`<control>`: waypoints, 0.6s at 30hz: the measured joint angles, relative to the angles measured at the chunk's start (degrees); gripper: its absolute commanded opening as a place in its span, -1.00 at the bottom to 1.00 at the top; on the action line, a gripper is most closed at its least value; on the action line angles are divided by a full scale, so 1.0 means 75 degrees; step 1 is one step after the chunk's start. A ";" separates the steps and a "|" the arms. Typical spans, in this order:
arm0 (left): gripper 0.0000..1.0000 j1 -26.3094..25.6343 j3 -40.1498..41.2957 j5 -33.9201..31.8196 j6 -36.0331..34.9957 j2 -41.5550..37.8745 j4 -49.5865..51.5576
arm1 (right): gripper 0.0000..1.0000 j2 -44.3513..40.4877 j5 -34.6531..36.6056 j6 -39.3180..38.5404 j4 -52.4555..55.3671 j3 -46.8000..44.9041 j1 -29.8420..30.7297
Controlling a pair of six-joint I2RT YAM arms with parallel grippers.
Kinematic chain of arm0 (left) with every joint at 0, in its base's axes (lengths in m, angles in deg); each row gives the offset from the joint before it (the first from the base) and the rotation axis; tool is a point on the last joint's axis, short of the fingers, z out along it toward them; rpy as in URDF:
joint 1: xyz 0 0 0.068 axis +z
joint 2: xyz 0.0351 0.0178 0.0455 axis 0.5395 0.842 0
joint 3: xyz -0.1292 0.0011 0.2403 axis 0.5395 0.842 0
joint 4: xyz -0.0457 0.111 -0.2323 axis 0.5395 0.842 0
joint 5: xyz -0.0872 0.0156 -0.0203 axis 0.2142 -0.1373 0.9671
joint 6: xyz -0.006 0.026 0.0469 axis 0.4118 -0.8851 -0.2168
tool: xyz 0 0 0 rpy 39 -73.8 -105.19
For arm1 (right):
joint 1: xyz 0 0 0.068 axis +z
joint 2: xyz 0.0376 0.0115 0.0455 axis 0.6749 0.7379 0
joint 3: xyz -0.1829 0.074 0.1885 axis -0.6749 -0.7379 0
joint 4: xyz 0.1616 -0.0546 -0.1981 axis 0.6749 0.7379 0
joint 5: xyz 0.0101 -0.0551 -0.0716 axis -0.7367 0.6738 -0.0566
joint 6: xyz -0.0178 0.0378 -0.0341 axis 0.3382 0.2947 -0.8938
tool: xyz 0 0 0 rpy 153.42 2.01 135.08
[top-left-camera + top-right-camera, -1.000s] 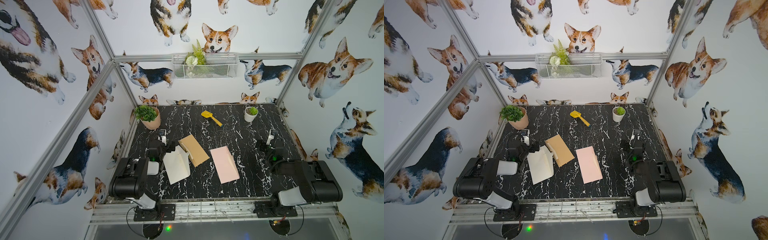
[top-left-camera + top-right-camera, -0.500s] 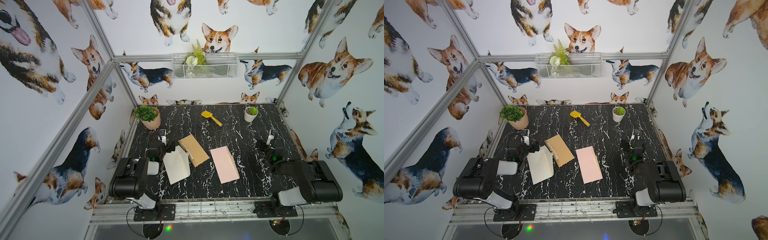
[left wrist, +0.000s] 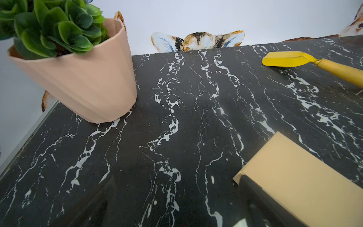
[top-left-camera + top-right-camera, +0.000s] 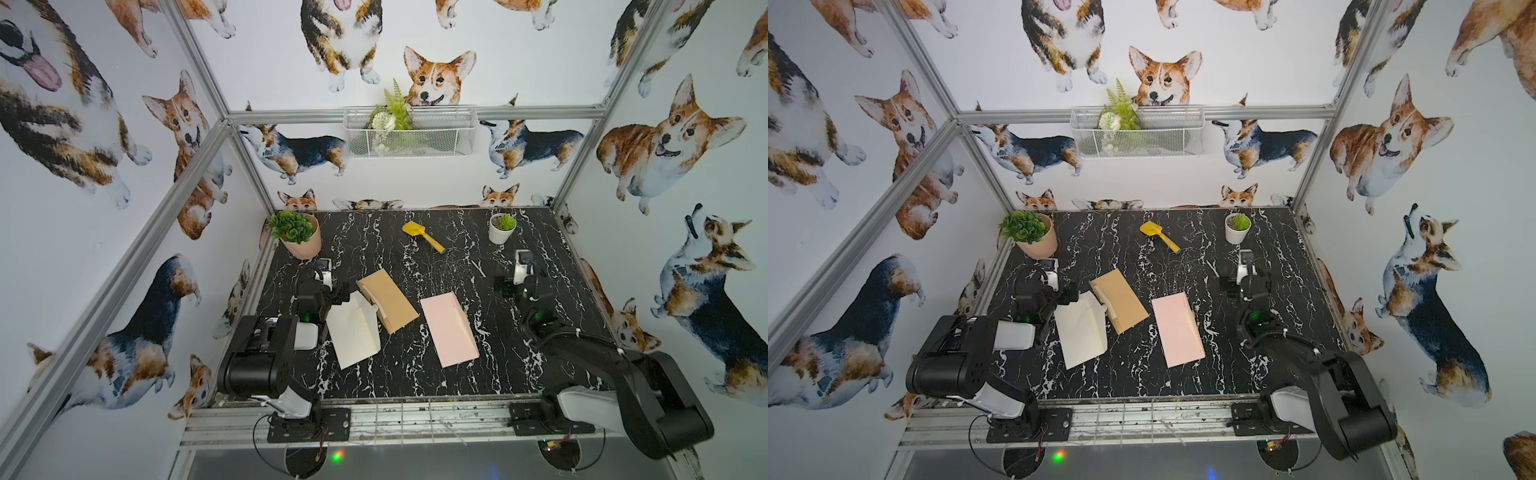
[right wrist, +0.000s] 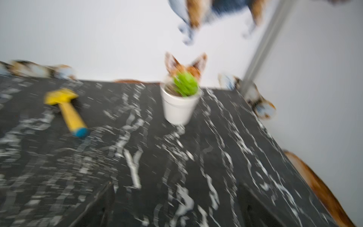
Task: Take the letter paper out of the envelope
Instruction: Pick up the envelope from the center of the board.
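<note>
Jaws wide on left gripper and right gripper, nothing held; tan envelope lies flat, cream paper touching its edge.

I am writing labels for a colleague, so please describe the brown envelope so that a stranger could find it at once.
On the black marble table, three flat paper items lie across the middle. The brown envelope is the centre one, touching the cream paper beside it, while the pink paper lies apart. Only it is kraft brown.
</note>
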 measured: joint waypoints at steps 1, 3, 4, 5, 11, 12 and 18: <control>1.00 0.0000 -0.0009 -0.0058 0.0006 0.0000 0.0003 | 0.66 -0.0312 0.0009 0.0012 0.0691 0.0586 0.0388; 1.00 0.0000 -0.0012 -0.0137 0.0009 0.0000 0.0003 | 0.62 -0.0542 -0.0076 0.0163 0.2046 0.1839 0.1043; 1.00 0.0000 -0.0012 -0.0160 0.0009 0.0000 0.0006 | 0.63 -0.0577 -0.0181 0.0300 0.2524 0.2264 0.1387; 1.00 -0.0009 -0.0006 -0.0189 0.0023 -0.0020 0.0009 | 0.65 -0.0574 -0.0192 0.0554 0.3471 0.2725 0.1886; 1.00 -0.0163 -0.0064 -0.0723 0.0070 -0.1428 0.0965 | 0.61 -0.0778 -0.0306 0.2521 0.6977 0.2320 0.3418; 1.00 -0.0213 -0.0146 -0.0845 0.0154 -0.1687 0.1215 | 0.58 -0.0944 -0.0335 0.2856 0.7222 0.2107 0.3468; 1.00 -0.1571 -0.1326 -0.1317 0.0857 -0.3162 0.3110 | 0.54 -0.2605 -0.0711 0.4628 0.8393 0.0562 0.3561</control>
